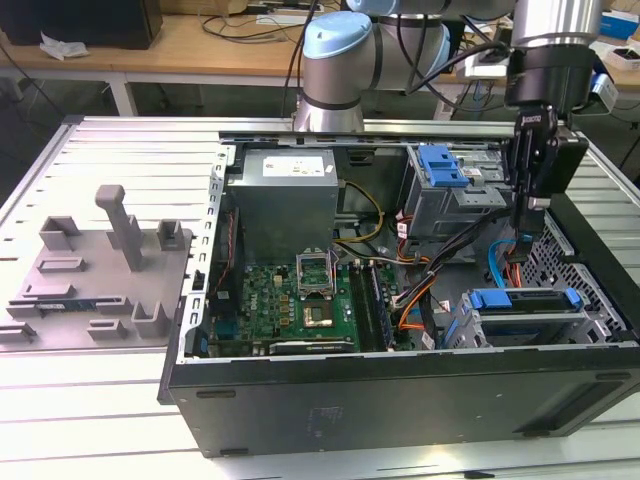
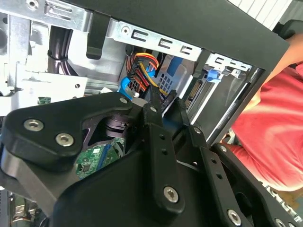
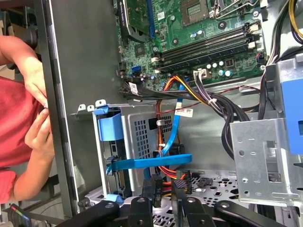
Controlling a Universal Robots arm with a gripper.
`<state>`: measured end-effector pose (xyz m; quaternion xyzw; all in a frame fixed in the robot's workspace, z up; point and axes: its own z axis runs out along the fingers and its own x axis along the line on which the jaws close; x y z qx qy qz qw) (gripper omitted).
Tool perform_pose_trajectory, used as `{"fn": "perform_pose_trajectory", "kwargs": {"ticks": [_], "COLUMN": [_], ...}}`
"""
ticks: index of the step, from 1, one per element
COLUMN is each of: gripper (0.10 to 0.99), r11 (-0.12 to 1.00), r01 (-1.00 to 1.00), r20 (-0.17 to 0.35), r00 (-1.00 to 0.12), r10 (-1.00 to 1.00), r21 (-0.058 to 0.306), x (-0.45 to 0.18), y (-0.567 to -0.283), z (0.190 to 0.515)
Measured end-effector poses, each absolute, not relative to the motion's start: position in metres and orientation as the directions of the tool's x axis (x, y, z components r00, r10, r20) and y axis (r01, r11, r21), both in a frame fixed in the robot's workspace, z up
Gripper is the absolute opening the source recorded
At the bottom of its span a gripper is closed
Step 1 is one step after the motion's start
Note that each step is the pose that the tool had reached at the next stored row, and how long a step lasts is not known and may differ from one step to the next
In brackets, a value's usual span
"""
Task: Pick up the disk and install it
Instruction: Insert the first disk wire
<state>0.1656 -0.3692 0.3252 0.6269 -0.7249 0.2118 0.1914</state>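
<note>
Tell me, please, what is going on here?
The robot's gripper hangs inside the open computer case, close to the drive cage at the exterior view's right. The disk, in its blue bracket, lies in that cage. A person in a red top stands by the case, hands at its edge.

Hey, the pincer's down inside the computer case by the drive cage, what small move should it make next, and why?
Probably lift the pincer straight up a little. In the exterior view the disk already lies in the drive cage, and the pincer hangs close to it among the cables.
</note>
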Motion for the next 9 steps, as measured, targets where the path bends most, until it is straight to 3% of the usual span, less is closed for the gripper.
{"fn": "perform_pose_trajectory", "kwargs": {"ticks": [8,9], "gripper": [0.282,0.216], "r11": [0.123,0.123], "r01": [-0.99,-0.99], "r20": [0.554,0.555], "r00": [-0.141,-0.141], "r10": [-0.821,-0.82], "r21": [-0.069,-0.069], "x": [0.1653,0.1653], "y": [-0.3684,-0.3684], "z": [0.3236,0.3234]}}
